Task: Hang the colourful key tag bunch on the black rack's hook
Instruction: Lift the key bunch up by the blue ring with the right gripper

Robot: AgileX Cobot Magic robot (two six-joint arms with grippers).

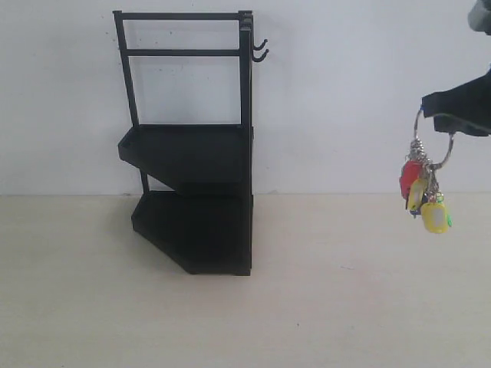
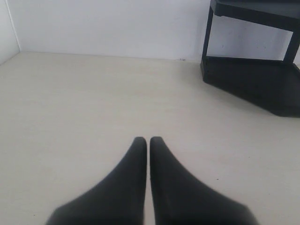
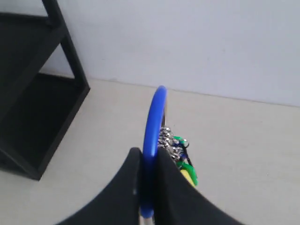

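Open air beside the black rack (image 1: 192,161)
The rack is the only obstacle on the tabletop (image 1: 360,307); its hooks (image 1: 260,50) stick out sideways into open air, and the way to them from the right tool (image 3: 146,157) is free.

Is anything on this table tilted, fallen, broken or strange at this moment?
Nothing stands out. The black rack stands upright on the table, both its hooks are empty, and the key tag bunch hangs straight down from the right hand, which grips its blue ring.
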